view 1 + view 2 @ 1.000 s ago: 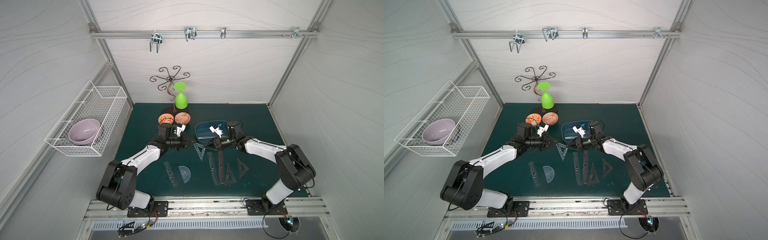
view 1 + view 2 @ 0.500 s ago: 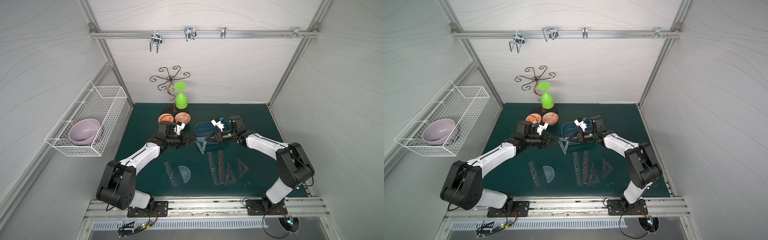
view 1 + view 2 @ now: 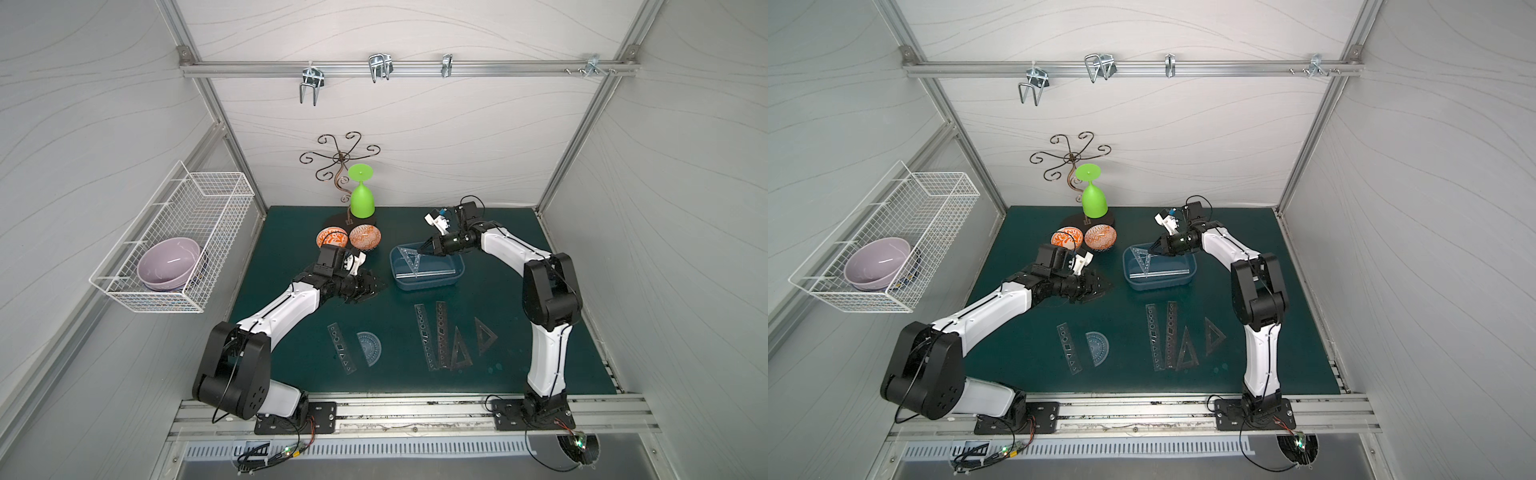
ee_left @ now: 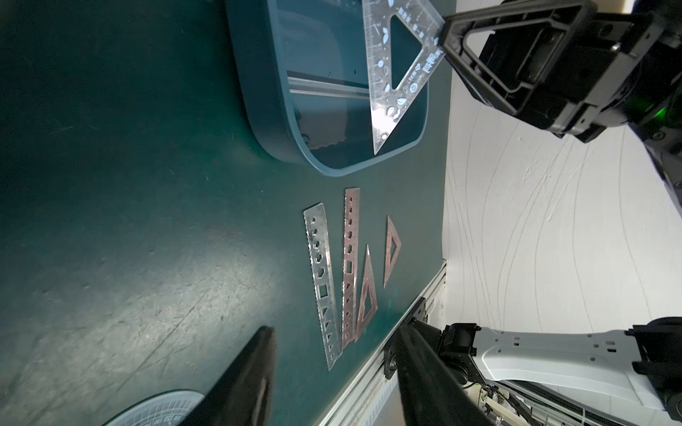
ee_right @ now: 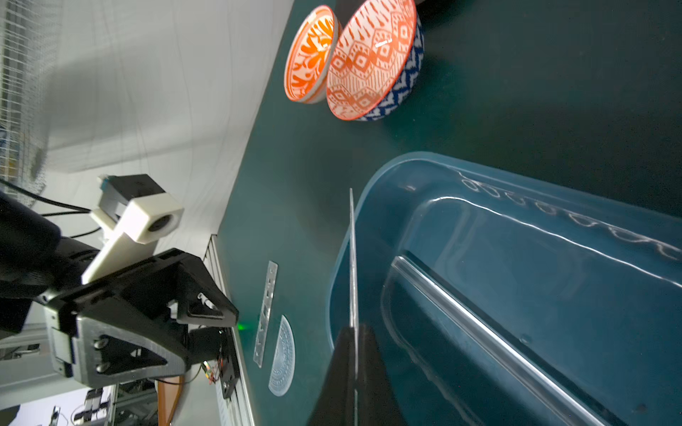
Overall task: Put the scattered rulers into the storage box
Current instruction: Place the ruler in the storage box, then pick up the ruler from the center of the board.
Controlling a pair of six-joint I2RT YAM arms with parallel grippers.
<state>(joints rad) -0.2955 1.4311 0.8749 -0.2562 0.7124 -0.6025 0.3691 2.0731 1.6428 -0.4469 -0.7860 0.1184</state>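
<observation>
Clear plastic triangle [image 3: 409,261] hangs tilted over the blue box [image 3: 428,286], pinched at a corner by the tightly closed right gripper [image 3: 423,251], so best lower it inside the rim before letting go; the left gripper [image 3: 372,286], at nine o'clock of the box, gapes empty

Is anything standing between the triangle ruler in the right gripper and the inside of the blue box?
Nothing visible does. The right gripper holds the triangle ruler over the open storage box; nothing lies inside it.
</observation>
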